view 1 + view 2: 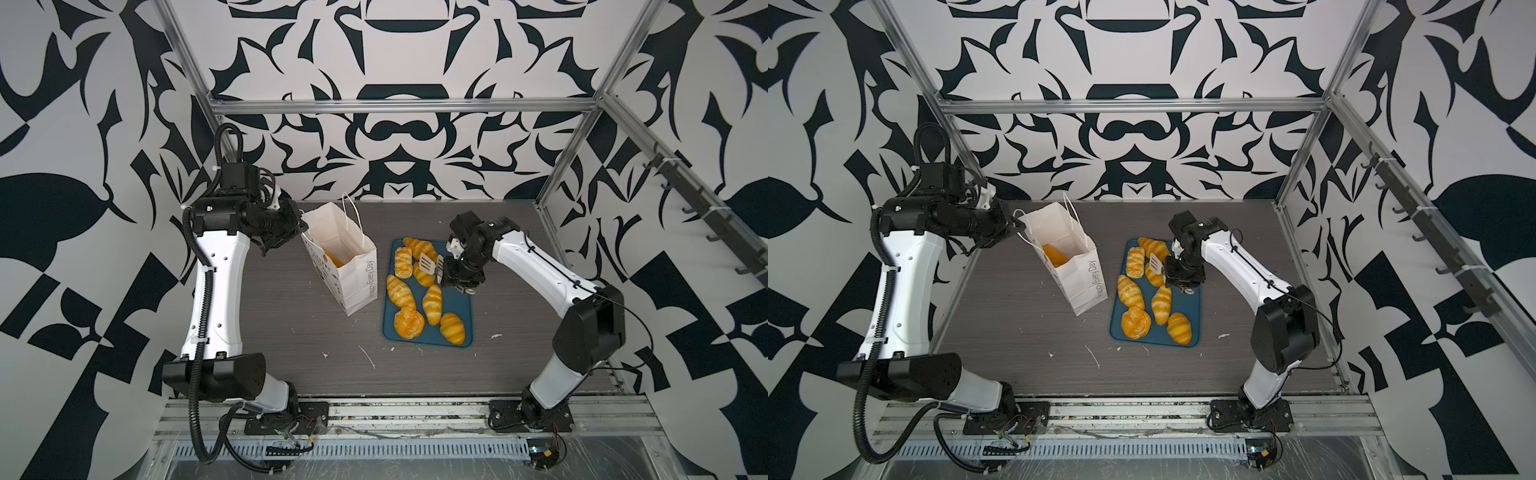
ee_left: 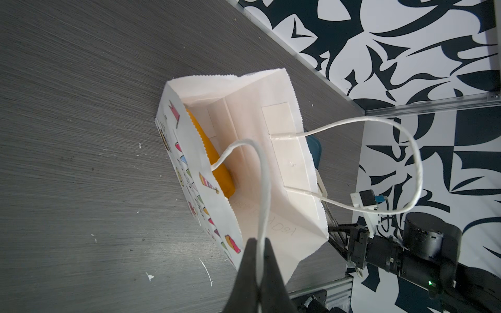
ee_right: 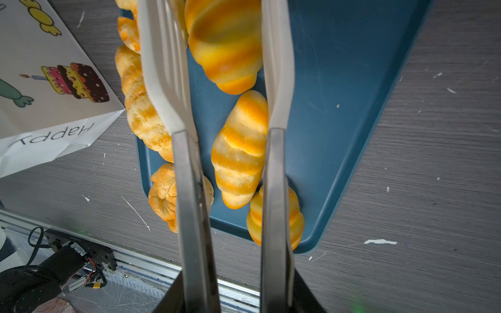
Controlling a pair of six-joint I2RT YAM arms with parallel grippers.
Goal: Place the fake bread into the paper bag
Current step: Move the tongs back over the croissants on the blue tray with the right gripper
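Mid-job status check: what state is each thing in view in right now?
left pincer: shut on a cord handle.
right pincer: part open, holding the tongs.
tongs: blades apart, over the tray.
paper bag: upright, mouth open.
fake bread: one piece in the bag, seven on the tray.
tray: flat on the table.
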